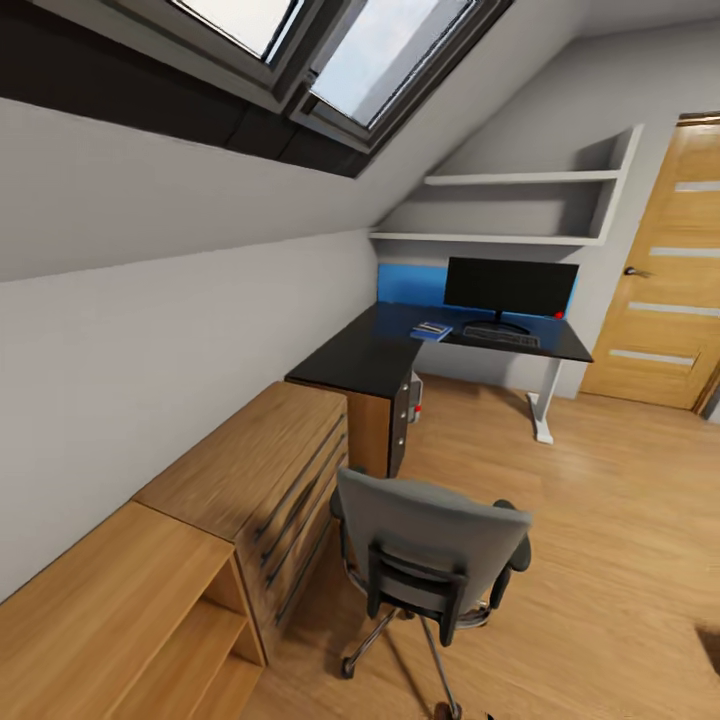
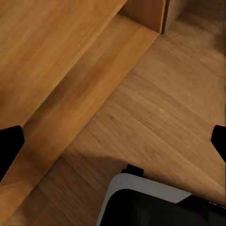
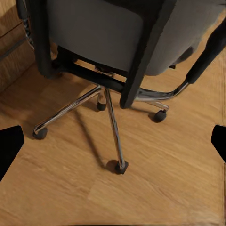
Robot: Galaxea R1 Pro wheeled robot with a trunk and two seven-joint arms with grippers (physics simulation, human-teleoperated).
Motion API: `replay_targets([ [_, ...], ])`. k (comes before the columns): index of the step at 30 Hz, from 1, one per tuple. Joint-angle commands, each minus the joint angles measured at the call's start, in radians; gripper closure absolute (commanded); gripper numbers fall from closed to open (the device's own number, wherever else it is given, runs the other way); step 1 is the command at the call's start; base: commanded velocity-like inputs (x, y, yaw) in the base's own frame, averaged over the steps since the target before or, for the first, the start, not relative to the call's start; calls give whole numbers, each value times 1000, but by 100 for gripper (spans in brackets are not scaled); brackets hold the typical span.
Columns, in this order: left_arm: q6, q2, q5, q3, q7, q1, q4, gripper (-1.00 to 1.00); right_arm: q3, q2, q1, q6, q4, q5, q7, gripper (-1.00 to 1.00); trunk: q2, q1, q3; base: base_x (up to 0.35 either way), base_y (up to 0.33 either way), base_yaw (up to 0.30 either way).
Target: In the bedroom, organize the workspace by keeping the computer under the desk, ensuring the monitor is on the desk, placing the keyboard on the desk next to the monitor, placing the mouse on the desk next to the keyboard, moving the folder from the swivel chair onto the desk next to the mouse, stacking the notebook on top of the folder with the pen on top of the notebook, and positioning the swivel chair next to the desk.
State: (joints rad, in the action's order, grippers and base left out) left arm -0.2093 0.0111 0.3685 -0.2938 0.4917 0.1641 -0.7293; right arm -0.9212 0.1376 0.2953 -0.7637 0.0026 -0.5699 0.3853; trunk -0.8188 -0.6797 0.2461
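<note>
I stand in the bedroom behind the swivel chair (image 1: 430, 560), which sits just ahead of me with its tall grey back turned toward me and its chrome base (image 3: 106, 110) on the wood floor (image 1: 620, 520). The desk (image 1: 370, 360) lies well beyond it, far along the left wall past the low wooden drawers (image 1: 270, 480). On the far part of the desk I see the monitor (image 1: 510, 288) with the keyboard (image 1: 500, 337) in front of it, and to their left a flat blue thing that I take for the folder (image 1: 431, 330) with something pale on top; too small to tell more. The computer (image 1: 415, 395) peeks out under the desk beside the black drawer unit.

What matters for the coming move: the chair stands well apart from the desk, and the way to the desk runs straight ahead and a little left, so I judge a forward push on the backrest is called for. My right claw (image 3: 113, 146) looks down at the chair's base and seems the nearer one; my left claw (image 2: 113, 141) looks at floor beside the open shelf (image 2: 70, 61). Both claws have their fingertips spread wide, holding nothing
</note>
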Motion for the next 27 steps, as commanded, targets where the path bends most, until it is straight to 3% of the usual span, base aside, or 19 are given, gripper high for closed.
replay_targets([
  [1,-5,1,10,-5,5,0,-2,-100,-8,1,1,0,0,-2,7,-100,-1,0,1,0,0,-299],
  [27,-5,1,10,-5,5,0,-2,-100,-7,1,1,0,0,-2,7,-100,-1,0,9,0,0,-289],
])
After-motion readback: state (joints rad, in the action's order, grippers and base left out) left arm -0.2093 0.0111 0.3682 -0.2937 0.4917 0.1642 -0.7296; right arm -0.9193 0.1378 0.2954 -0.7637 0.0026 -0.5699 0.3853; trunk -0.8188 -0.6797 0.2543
